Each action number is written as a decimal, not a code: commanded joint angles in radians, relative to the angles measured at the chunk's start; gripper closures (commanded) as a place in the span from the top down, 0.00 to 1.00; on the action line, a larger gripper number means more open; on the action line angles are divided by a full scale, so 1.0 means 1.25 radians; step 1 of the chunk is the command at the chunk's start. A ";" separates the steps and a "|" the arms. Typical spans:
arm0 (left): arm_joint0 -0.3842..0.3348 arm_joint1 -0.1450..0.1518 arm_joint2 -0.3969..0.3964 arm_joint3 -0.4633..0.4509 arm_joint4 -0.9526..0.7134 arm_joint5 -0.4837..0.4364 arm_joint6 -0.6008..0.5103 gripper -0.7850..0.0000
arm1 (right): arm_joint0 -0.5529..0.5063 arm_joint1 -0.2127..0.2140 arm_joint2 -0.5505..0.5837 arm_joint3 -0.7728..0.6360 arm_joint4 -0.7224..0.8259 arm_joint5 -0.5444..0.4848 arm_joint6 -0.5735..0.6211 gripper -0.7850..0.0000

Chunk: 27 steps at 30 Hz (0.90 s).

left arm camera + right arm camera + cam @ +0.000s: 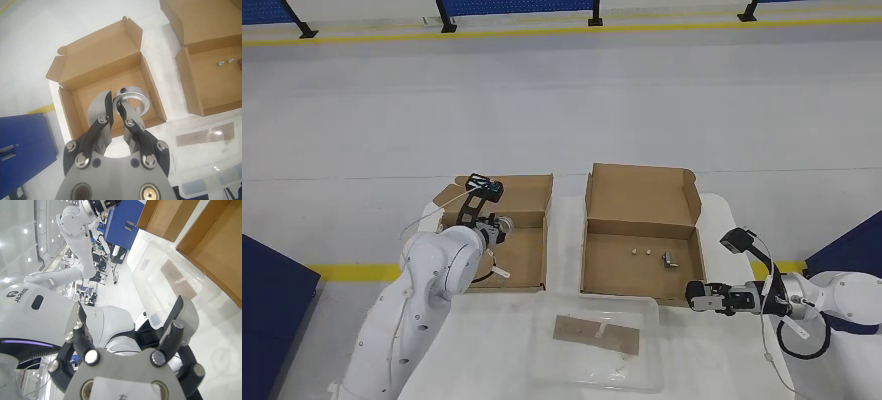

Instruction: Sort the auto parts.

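Now the left end effector [114, 102] pinches the metal ring [132, 91] by its wall, one finger inside, over the left box [105, 70] at frame centre. Best lowered level and close to the floor before release. The right end effector [129, 302] hangs spread. The small parts [220, 63] in the right box [208, 85], upper right, look to be metal.

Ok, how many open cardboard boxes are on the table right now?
2. The left box lies under the left tool, which grips a metal ring; the right box sits beside it, with small parts on its floor. No others seem hidden.
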<state>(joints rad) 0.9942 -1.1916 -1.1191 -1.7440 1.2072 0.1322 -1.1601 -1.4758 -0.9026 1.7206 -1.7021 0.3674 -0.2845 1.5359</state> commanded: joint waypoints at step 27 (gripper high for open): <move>-0.195 -0.052 0.101 0.327 -0.003 0.111 -0.161 0.00 | 0.000 0.000 0.000 0.000 0.000 0.000 0.000 1.00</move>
<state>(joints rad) 0.7497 -1.2566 -0.9930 -1.3335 1.2025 0.2710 -1.3623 -1.4758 -0.9026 1.7206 -1.7021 0.3674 -0.2845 1.5359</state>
